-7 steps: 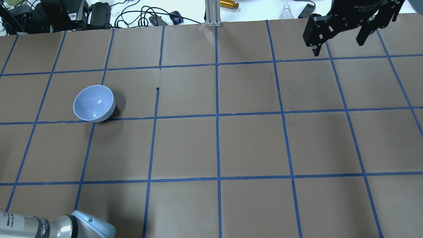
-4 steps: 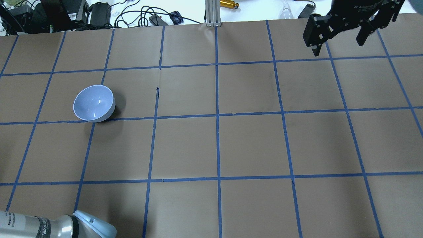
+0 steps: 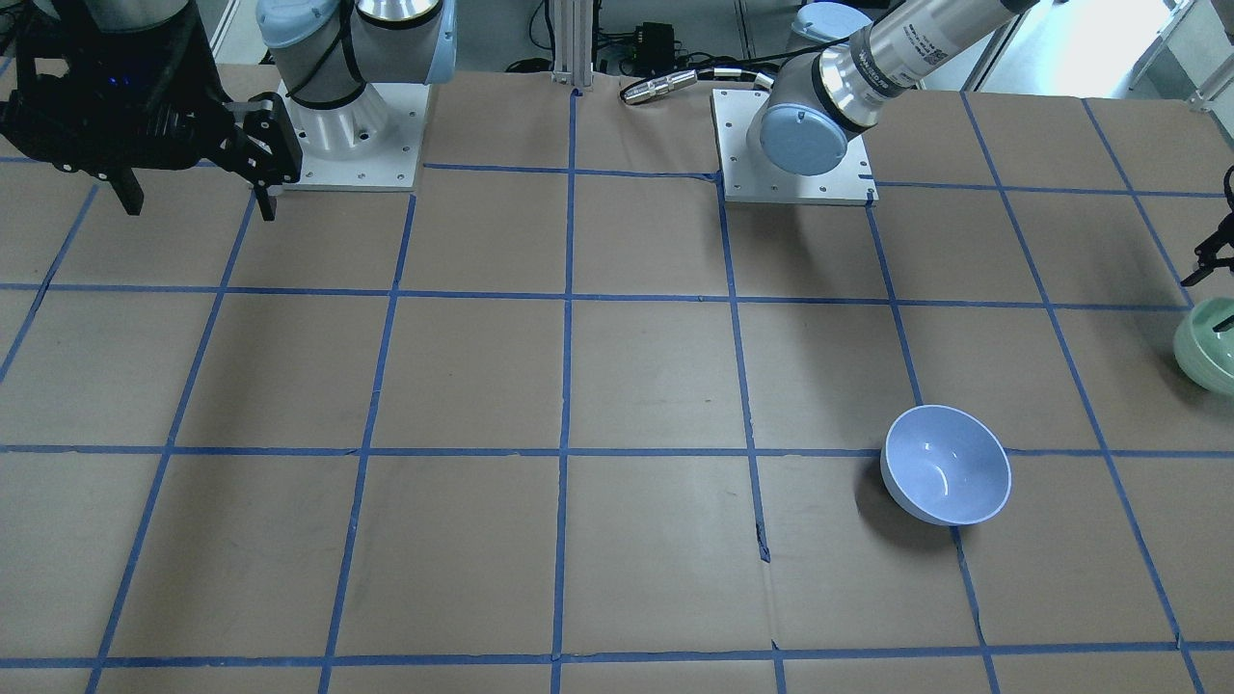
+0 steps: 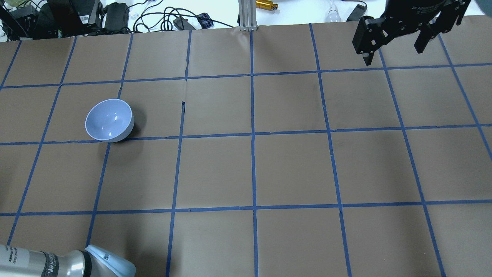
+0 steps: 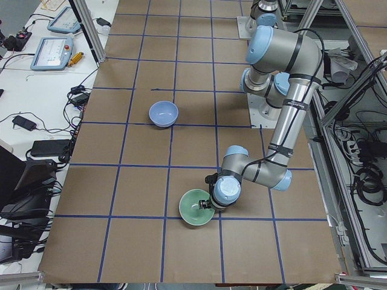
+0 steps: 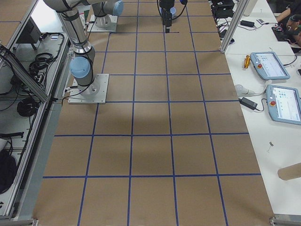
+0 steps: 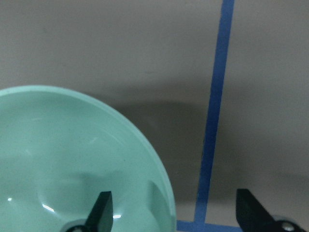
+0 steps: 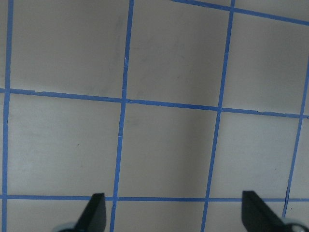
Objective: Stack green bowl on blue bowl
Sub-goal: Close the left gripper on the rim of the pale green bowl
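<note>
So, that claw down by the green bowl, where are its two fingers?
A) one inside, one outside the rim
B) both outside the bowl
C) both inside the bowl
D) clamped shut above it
A: the wrist view shows the left gripper straddling the rim of the green bowl, one finger inside and the other outside.

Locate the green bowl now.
In the exterior left view the green bowl sits near the left end of the table, under the left gripper, well apart from the blue bowl.
</note>
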Controlling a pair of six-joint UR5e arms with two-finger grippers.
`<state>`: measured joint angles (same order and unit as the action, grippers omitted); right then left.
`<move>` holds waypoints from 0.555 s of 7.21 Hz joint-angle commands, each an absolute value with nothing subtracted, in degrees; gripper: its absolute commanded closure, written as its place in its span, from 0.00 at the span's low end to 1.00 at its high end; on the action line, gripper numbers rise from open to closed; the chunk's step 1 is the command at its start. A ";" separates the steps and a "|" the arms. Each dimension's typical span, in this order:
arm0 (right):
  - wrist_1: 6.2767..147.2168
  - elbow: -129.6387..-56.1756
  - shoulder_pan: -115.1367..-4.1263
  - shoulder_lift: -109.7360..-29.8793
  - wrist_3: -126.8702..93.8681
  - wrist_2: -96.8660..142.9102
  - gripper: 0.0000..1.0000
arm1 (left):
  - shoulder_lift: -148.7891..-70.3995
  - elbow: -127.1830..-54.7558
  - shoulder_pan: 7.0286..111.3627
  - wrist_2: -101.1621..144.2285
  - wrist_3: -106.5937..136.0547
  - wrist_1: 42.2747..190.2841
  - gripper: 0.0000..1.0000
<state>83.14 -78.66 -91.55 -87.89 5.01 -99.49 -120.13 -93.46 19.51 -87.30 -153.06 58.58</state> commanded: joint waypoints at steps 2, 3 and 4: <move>83.14 -78.66 -91.58 -87.89 5.01 -99.49 0.00 | -120.15 -93.43 19.69 -87.36 -153.45 58.45 0.41; 83.14 -78.66 -91.58 -87.89 5.01 -99.49 0.00 | -120.15 -93.43 19.69 -87.36 -153.46 58.36 0.59; 83.14 -78.66 -91.58 -87.89 5.01 -99.49 0.00 | -120.15 -93.34 19.69 -87.36 -153.54 58.36 0.68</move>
<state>83.14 -78.66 -91.58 -87.89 5.01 -99.49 -120.15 -93.40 19.67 -87.36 -153.45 58.39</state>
